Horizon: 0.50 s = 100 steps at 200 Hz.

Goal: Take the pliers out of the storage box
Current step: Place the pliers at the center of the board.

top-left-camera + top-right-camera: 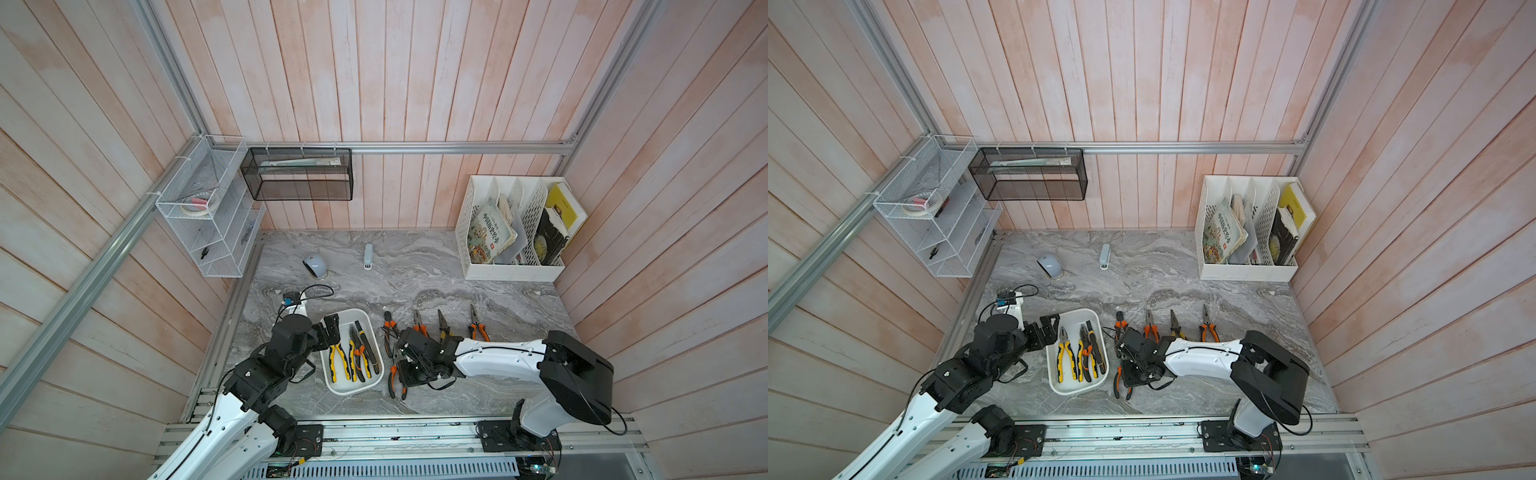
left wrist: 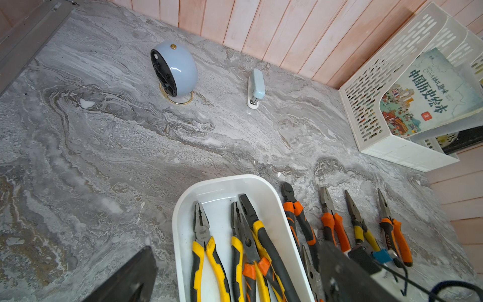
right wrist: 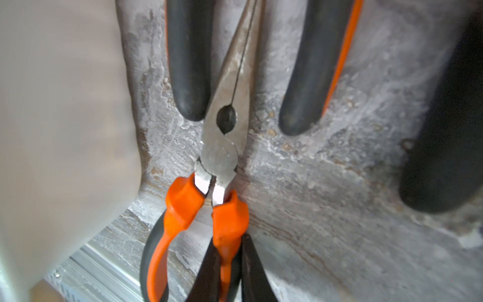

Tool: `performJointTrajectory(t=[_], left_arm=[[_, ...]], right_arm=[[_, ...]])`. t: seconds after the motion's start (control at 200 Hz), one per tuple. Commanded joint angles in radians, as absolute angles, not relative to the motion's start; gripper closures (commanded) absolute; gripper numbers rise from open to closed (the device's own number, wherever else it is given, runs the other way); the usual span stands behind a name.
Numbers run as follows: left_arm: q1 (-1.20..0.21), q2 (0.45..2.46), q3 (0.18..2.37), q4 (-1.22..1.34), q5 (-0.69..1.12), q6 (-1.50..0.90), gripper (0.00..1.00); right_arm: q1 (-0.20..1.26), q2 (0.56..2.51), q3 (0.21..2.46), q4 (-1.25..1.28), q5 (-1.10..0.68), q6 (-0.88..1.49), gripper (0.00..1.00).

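The long-nosed pliers (image 3: 224, 146) are clamped by one orange handle in the right gripper (image 3: 231, 244), low over the table (image 1: 478, 395) just beside the storage box (image 1: 351, 390). Probably best laid flat before release, nose kept off the neighbouring black handles (image 3: 188, 65). Further back, other pliers (image 1: 337, 359) are left boxed, with the left gripper (image 1: 331, 328) held wide open alongside.

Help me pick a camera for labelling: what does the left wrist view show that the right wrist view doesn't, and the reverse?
Left wrist only: the yellow-handled pliers and others inside the storage box, the round blue clock, the stapler and the file rack. Right wrist only: the right gripper shut on one orange handle of the long-nosed pliers, close up. Both: the marble tabletop and the black-and-orange pliers lying beside the box.
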State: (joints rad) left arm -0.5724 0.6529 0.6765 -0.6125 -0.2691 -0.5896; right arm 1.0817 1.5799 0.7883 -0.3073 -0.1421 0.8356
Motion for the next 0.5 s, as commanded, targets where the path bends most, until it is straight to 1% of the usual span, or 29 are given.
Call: performJointTrajectory(t=[0.0, 0.225, 0.495], left_arm=[[-0.579, 0.654, 0.674, -0.600, -0.272, -0.578, 0.00], [-0.579, 0.655, 0.673, -0.600, -0.272, -0.577, 0.00], [-0.579, 0.657, 0.673, -0.598, -0.270, -0.575, 0.00]], right_arm=[[1.076, 1.615, 0.802, -0.326, -0.152, 0.825, 1.00], [1.068, 1.621, 0.804, -0.350, -0.140, 0.843, 1.00], [1.063, 1.657, 0.816, -0.352, -0.170, 0.836, 1.00]])
